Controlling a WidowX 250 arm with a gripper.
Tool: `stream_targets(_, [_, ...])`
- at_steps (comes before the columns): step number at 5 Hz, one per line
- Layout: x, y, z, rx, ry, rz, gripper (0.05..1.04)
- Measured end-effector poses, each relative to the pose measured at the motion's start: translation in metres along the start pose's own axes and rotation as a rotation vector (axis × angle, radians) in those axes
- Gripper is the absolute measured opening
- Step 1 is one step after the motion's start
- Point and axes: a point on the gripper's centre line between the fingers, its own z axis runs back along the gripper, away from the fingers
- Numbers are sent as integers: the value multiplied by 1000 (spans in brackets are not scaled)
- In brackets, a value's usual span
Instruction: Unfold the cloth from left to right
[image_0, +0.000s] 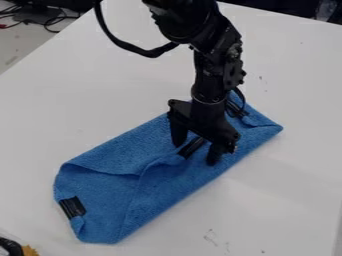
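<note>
The blue cloth (167, 175) lies folded on the table as a long slanted strip, from lower left to upper right, with fold edges crossing its left part. Over the middle of it hangs the black gripper (196, 146), pointing down with its two fingers apart. A small black piece (190, 149) on a cloth flap shows between the fingers; whether they touch it, I cannot tell. Another black piece (72, 206) is at the cloth's lower left end, and one more (235, 109) is near its upper right end, partly behind the arm.
The white table (87, 115) surrounds the cloth, its left edge running diagonally at the upper left. Cables (50, 20) lie beyond that edge. A black and yellow object (28, 250) sits at the bottom left corner.
</note>
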Motion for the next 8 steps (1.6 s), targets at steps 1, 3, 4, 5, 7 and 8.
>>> stream_targets(1, [3,3,10,13,-29,10,1001])
stream_targets(3, [3,12,20,45,-70,21,993])
stream_targets(4, [4,12,18,25,-86,23,927])
stream_targets(5, [5,9,12,4,-86,23,639])
stream_targets(7, [3,3,1,-27,-58,8,154])
stream_targets(8, [5,1,-1,-37,-56,8,74])
